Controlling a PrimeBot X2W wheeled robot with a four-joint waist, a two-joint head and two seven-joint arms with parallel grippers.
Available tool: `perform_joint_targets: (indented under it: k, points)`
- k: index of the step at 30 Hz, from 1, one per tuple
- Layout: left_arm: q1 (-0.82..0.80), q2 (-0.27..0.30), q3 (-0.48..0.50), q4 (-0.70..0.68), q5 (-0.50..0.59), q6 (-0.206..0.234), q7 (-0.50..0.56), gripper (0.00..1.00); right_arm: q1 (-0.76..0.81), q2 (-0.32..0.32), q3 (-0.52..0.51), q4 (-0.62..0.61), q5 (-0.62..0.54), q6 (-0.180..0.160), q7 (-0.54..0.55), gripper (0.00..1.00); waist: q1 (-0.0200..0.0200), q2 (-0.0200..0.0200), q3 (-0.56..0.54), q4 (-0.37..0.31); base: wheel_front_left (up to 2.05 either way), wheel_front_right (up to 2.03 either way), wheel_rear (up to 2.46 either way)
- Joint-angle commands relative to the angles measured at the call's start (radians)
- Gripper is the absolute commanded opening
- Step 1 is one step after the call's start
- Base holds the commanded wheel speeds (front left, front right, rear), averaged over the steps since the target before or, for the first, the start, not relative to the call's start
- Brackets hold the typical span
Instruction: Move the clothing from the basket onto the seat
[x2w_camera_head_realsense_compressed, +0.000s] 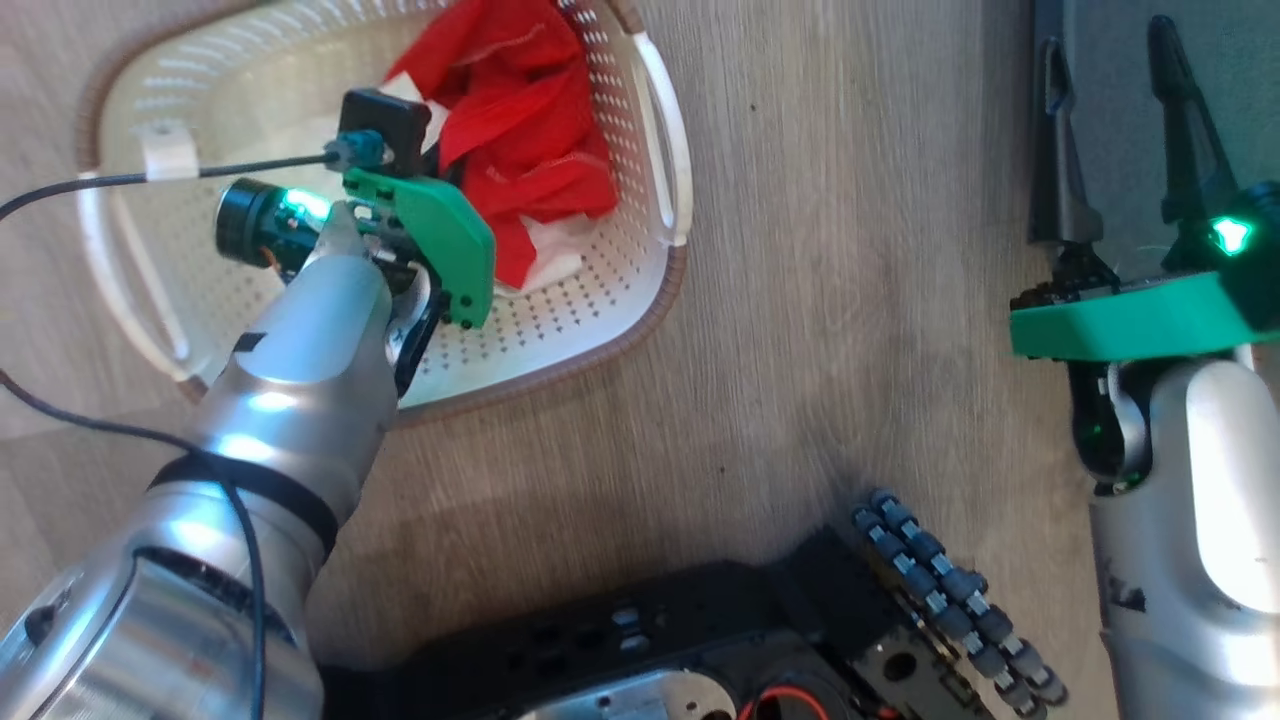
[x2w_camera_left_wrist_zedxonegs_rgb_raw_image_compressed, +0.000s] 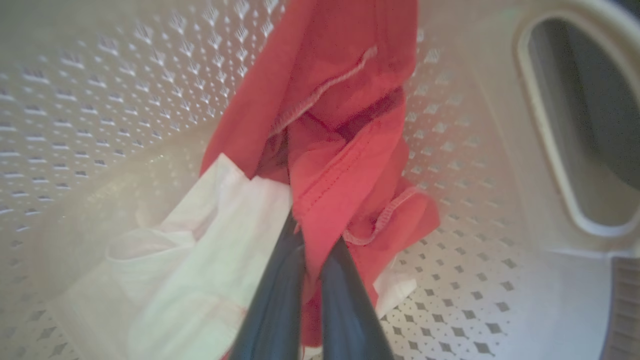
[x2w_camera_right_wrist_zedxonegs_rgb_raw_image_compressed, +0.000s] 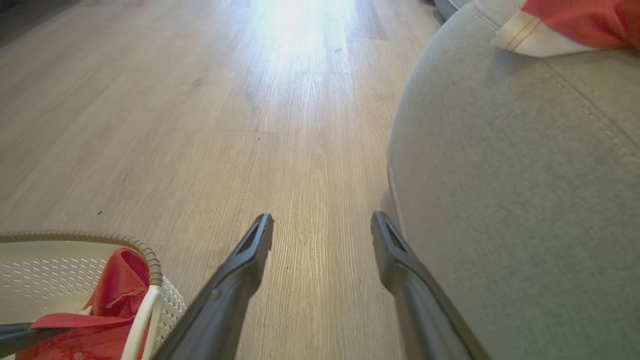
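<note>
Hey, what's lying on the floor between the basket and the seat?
Nothing. In the right wrist view, bare wood floor runs between the basket and the seat.

No word, brand, number or sign is legible anywhere in these views, whether on the basket (x2w_camera_head_realsense_compressed: 600, 290), the red clothing (x2w_camera_head_realsense_compressed: 520, 110) or the grey seat (x2w_camera_right_wrist_zedxonegs_rgb_raw_image_compressed: 500, 200).
</note>
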Motion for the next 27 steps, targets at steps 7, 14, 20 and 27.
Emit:
perform_joint_targets:
  k: [7,14,20,27]
  points:
    - [0.117,0.054,0.137,-0.176,-0.017,0.009,-0.023,0.0,0.053,-0.015,-0.002,0.042,-0.024,0.0,-0.009,1.0,-0.0001,0.0,-0.236,0.096,0.0,0.0,0.0]
    - [0.345,0.125,0.331,-0.434,0.037,0.038,-0.023,0.0,0.111,-0.047,0.001,0.115,-0.015,0.0,-0.009,1.0,-0.0001,0.0,-0.459,0.163,0.0,0.0,0.0]
    - [0.499,0.147,0.439,-0.589,0.081,0.05,-0.023,0.0,0.165,-0.064,0.001,0.157,-0.005,0.0,-0.009,1.0,-0.0001,0.0,-0.605,0.203,0.0,0.0,0.0]
    - [0.651,0.176,0.522,-0.756,0.12,0.086,-0.023,0.0,0.244,-0.081,0.01,0.204,0.009,0.0,-0.009,1.0,-0.0001,0.0,-0.758,0.237,0.0,0.0,0.0]
